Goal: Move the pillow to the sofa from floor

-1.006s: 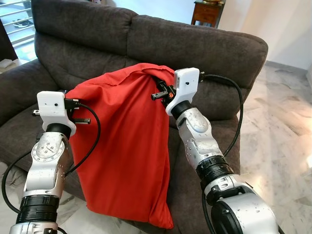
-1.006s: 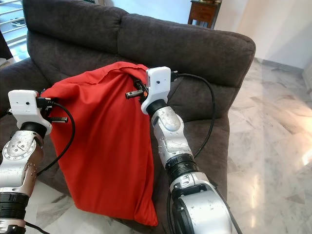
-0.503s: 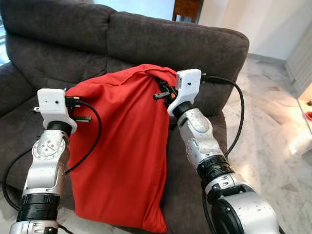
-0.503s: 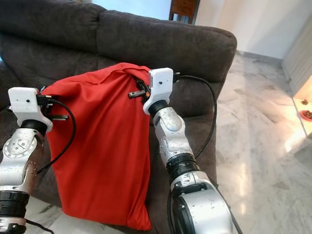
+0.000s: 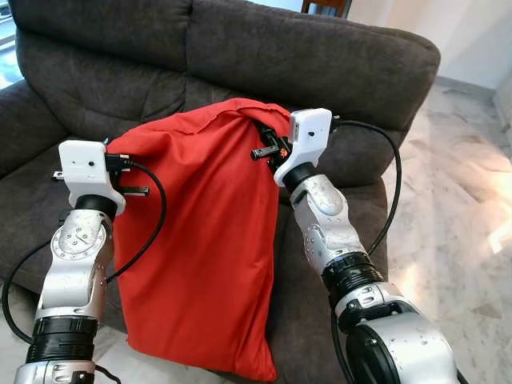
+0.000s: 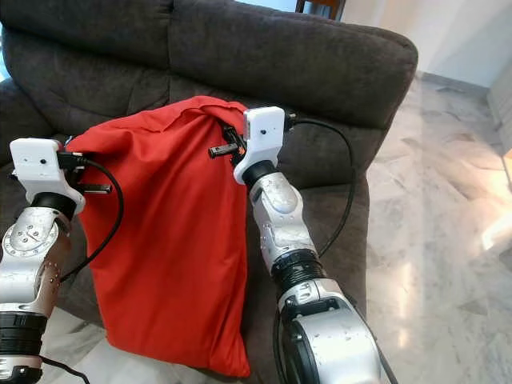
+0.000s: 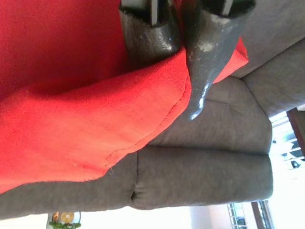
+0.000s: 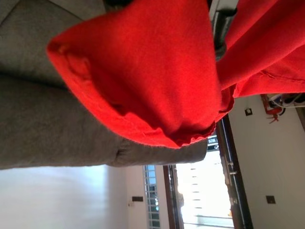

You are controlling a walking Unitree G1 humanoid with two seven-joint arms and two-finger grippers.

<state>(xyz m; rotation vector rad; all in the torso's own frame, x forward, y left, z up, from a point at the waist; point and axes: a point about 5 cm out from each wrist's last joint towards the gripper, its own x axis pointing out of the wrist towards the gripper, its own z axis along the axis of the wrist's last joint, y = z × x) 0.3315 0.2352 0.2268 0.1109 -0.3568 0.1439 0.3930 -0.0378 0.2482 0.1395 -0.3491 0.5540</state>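
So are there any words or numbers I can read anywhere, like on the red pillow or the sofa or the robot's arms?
None: no words, labels, brand names, numbers or signs can be read.
Red pillow: plain cloth, no print or tag.
Grey sofa: plain fabric, no label.
Left gripper and right gripper, both holding the pillow: no markings to read.

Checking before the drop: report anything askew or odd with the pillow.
The red pillow hangs limp and folded, gathered at its top corners by the left gripper and right gripper, its bottom sagging over the sofa seat. No damage shows.
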